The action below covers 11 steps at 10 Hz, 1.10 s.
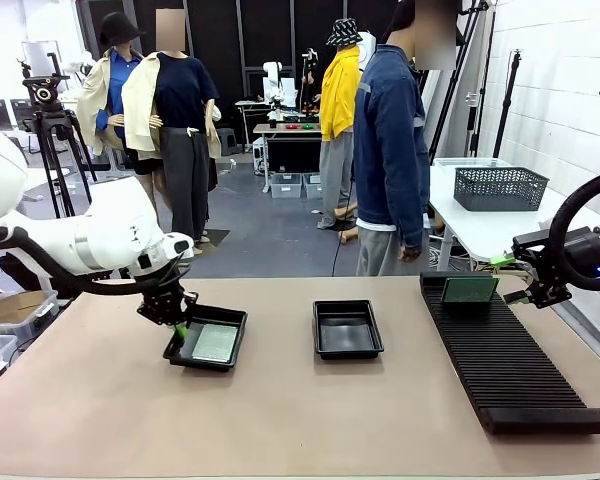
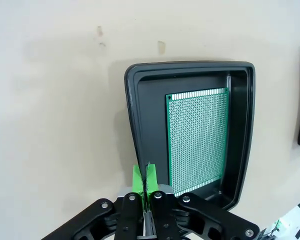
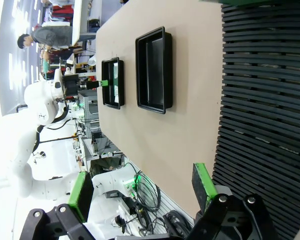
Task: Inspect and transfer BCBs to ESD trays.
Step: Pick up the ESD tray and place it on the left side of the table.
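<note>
At left: left fingers (image 2: 146, 176) closed on rim of left tray (image 1: 235, 318); BCB (image 1: 216, 343) lies inside. Now shifting tray by its rim. Mid-counter (image 1: 280, 420): middle tray (image 1: 348, 354) bare. At right: second BCB (image 1: 470, 290) upright at far end of slotted rack (image 1: 520, 380); right fingers (image 3: 204, 184) wide open just beside. Straddle board edges squarely, draw out along slot. No readable writing.

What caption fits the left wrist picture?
Shut left gripper at the rim of a black tray holding a green circuit board.
</note>
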Motion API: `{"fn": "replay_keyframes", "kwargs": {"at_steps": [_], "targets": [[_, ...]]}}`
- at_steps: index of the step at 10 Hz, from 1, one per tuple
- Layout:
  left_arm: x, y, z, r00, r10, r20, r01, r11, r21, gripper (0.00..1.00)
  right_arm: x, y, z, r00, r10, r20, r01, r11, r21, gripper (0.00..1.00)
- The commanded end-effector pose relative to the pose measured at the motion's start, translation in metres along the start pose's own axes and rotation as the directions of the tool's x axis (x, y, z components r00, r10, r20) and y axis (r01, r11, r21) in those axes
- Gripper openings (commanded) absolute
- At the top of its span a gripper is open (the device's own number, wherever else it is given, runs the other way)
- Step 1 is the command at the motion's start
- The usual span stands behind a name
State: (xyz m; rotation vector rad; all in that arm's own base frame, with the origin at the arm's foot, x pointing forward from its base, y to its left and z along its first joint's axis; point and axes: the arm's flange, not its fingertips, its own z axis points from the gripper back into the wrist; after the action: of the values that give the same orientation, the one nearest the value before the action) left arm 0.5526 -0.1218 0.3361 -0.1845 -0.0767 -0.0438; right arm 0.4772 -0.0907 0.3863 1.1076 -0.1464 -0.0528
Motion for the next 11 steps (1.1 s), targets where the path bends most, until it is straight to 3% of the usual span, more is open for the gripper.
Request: {"fn": "replay_keyframes", "kwargs": {"at_steps": [1,3,7,11], "targets": [[-0.010,0.019,0.007,1.000,-0.025,-0.009,0.025,1.000,-0.016,0.00,0.002,0.002,-0.001,1.000,-0.017,-0.005,0.017,1.000,-0.004,1.00],[-0.009,0.043,0.011,0.999,-0.036,-0.030,0.035,0.999,-0.020,0.00,0.002,0.002,-0.001,1.000,-0.017,-0.005,0.017,1.000,-0.004,1.00],[-0.003,0.109,0.020,0.997,0.057,-0.053,-0.059,0.997,-0.051,0.00,0.002,0.002,-0.001,1.000,-0.017,-0.005,0.017,1.000,-0.004,1.00],[-0.007,0.168,0.040,0.999,0.034,-0.002,-0.034,0.997,-0.071,0.00,0.002,0.002,-0.001,1.000,-0.017,-0.005,0.017,1.000,-0.004,1.00]]}}
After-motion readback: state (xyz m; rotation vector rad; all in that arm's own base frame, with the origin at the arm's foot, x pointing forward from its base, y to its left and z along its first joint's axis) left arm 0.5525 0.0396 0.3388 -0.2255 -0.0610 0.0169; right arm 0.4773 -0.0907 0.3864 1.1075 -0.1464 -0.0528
